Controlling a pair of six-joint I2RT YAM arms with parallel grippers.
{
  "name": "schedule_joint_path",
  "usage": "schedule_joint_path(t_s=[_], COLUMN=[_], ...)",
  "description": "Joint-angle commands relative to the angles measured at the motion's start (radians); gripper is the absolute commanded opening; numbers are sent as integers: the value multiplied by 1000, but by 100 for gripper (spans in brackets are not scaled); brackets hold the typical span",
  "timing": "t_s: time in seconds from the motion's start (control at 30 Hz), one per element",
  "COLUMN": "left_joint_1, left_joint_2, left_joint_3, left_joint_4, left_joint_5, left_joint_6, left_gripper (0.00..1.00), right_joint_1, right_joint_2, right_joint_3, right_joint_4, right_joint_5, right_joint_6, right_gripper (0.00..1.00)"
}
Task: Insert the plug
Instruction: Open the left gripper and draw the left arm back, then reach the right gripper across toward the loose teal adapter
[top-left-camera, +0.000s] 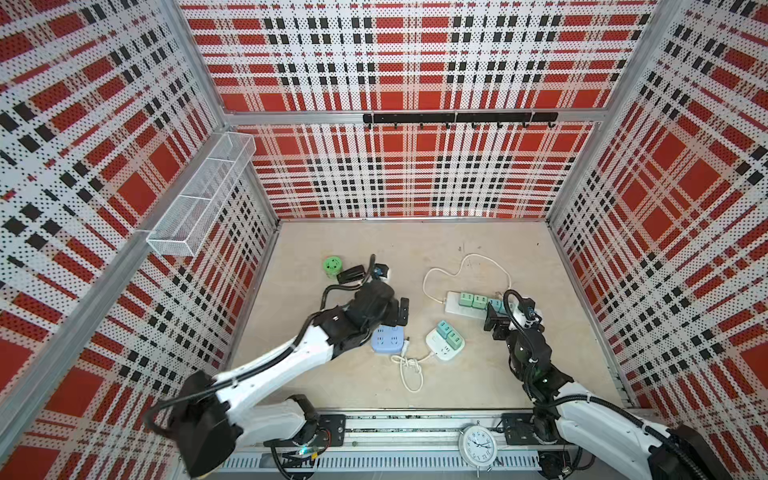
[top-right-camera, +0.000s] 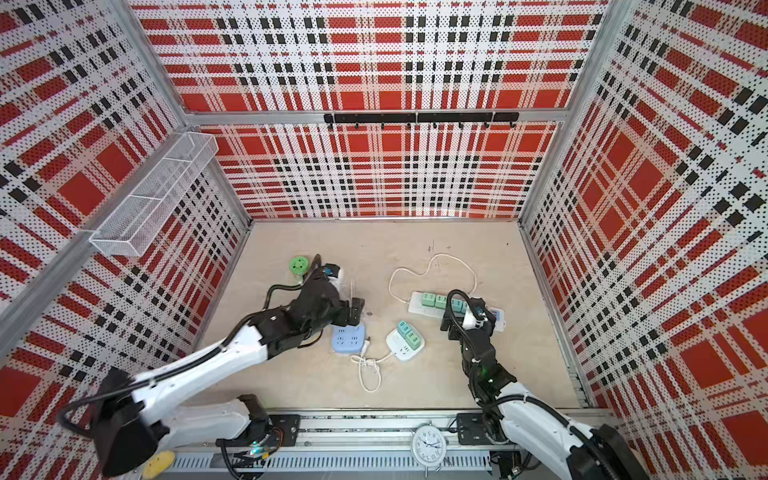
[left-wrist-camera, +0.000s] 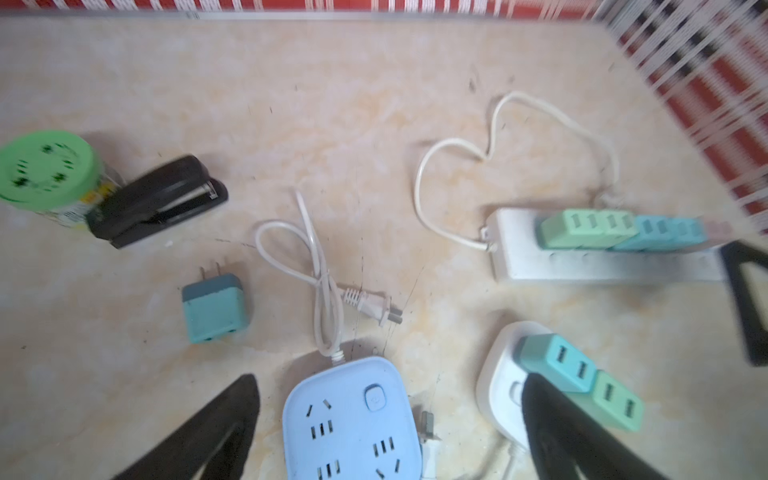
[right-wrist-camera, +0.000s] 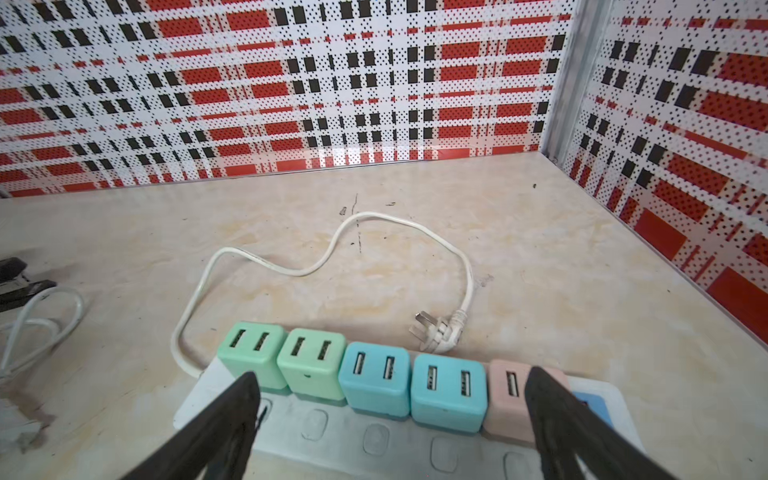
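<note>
A loose teal plug (left-wrist-camera: 214, 309) lies prongs-up-table on its side, left of the blue square power strip (left-wrist-camera: 349, 419); in both top views my left arm hides it. My left gripper (left-wrist-camera: 388, 378) is open above that blue strip (top-left-camera: 388, 338), holding nothing. My right gripper (right-wrist-camera: 390, 372) is open over the long white power strip (right-wrist-camera: 332, 432), which carries a row of green, teal and pink plugs. A small white strip (top-left-camera: 444, 343) with teal and green plugs lies between the two arms.
A green-lidded jar (top-left-camera: 332, 266) and black stapler (top-left-camera: 351, 274) sit behind the left gripper. Loose white cords loop on the table (top-left-camera: 411, 370). A wire basket (top-left-camera: 203, 195) hangs on the left wall. A clock (top-left-camera: 478, 444) stands at the front rail.
</note>
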Motion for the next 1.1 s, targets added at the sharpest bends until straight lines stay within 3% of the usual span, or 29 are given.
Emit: schedule_joint_path(t_s=[0.0, 0.1, 0.2, 0.27, 0.37, 0.57, 0.73, 1.07], left_joint_1=[49, 143, 265, 336, 398, 405, 405, 407], left_joint_2=[-139, -269, -353, -379, -400, -472, -561, -772], left_joint_3=[-118, -254, -392, -455, -461, -421, -502, -537], left_joint_4=[-41, 12, 103, 138, 107, -61, -10, -75], left_joint_5=[-51, -42, 33, 66, 49, -86, -5, -47], left_joint_6=[-16, -26, -31, -34, -63, -134, -161, -157], left_gripper=[99, 99, 99, 99, 99, 99, 99, 99], right_joint_1=[-4, -3, -3, -3, 10, 196, 331, 445], right_joint_2=[18, 3, -59, -97, -93, 82, 316, 746], right_joint_3=[33, 36, 108, 182, 245, 400, 562, 885], right_joint_4=[64, 34, -147, -303, -364, -445, -457, -541], right_joint_5=[46, 46, 10, -67, -204, -137, -93, -122], right_joint_6=[13, 35, 97, 169, 218, 255, 255, 284], right_gripper=[100, 100, 99, 90, 79, 76, 75, 70])
